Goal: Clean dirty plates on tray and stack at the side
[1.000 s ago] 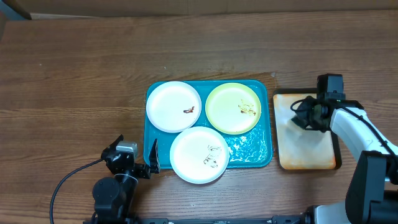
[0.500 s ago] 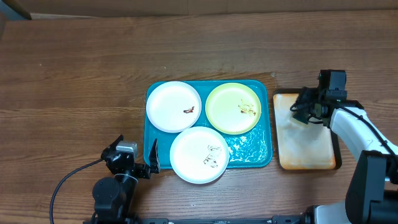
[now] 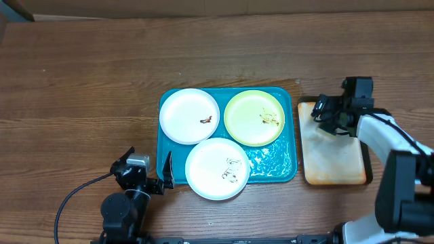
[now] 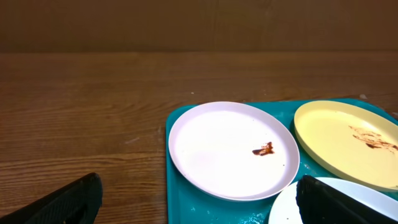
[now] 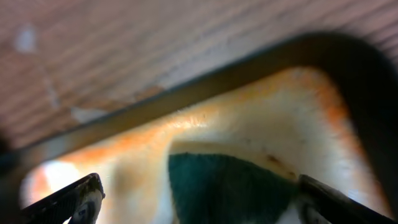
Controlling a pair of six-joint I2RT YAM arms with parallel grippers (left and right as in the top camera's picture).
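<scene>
On the teal tray (image 3: 281,166) lie three plates. The far-left one is a white plate (image 3: 186,112) with a brown smear, also in the left wrist view as the white plate (image 4: 224,149). Far right is a yellow-green plate (image 3: 251,125), and nearest is a white plate (image 3: 210,173) with dark marks. My left gripper (image 3: 152,173) stands open at the tray's near-left corner, with nothing between its fingers (image 4: 62,202). My right gripper (image 3: 325,118) is open, low over the small black-rimmed tray (image 3: 336,169). A dark green piece (image 5: 230,186) lies between its fingers there.
The black-rimmed tray (image 5: 205,115) has a cream inside stained orange and sits right of the teal tray. Wet streaks shine on the teal tray's near-right part (image 3: 271,159). Brown wooden table (image 3: 81,88) stretches to the left and beyond.
My right gripper's jaws have gone from shut to wide open, and it has shifted a little toward the far-left corner of the small tray. The left arm and the plates have not moved.
</scene>
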